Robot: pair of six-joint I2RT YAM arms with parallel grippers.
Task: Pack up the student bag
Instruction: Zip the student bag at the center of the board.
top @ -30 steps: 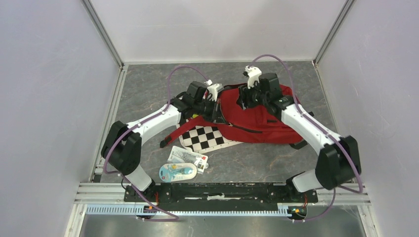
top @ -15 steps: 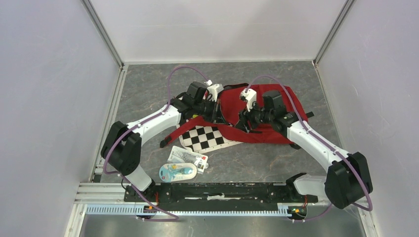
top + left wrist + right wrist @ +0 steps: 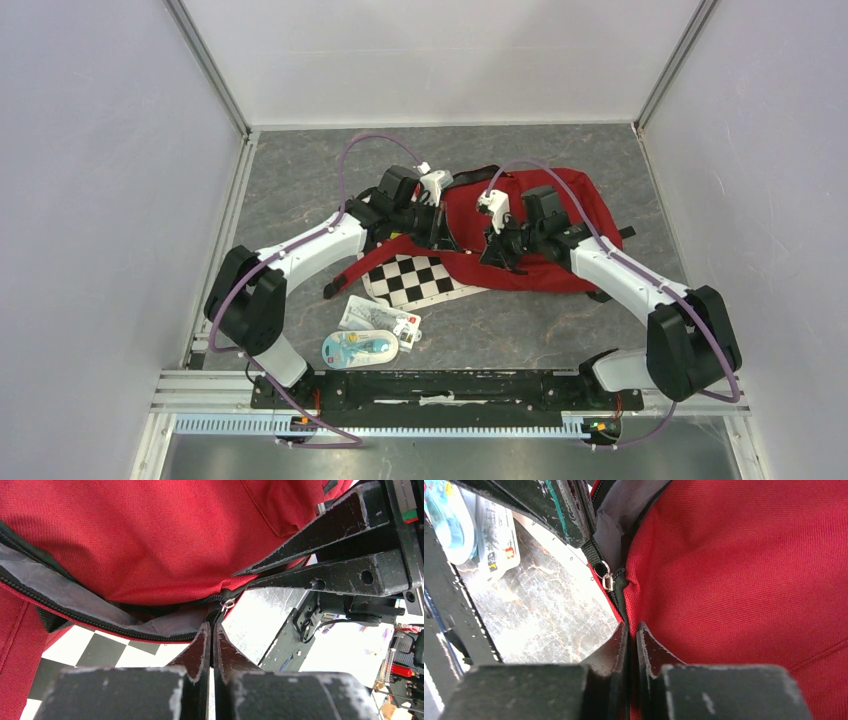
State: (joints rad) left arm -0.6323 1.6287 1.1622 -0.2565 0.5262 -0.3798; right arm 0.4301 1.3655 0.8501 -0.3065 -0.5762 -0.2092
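Both arms are in on the student bag (image 3: 585,200), which lies flat in the upper middle of the overhead frame, its long axis running left to right and its mouth at the left end, over a checkered board (image 3: 415,280). The left gripper (image 3: 210,630) has its jaws pressed together, nipped on the black tab of the zipper pull. The right gripper (image 3: 630,630) sits just across from it, jaws drawn nearly together on the zipper edge, with only a sliver of gap showing. Between the two hangs the small metal ring of the zipper pull (image 3: 608,581), just off both sets of tips. So here's the geometry that matters: the opening runs off from the left grip, away from the right one, with the bag's red body stretching off to the right under the right arm. Drawing the grips apart would zip that mouth shut. The things to pack, a flat carded packet (image 3: 380,318) and a blue blister pack (image 3: 358,348), wait at lower left on the table (image 3: 520,330), nearer the left arm.
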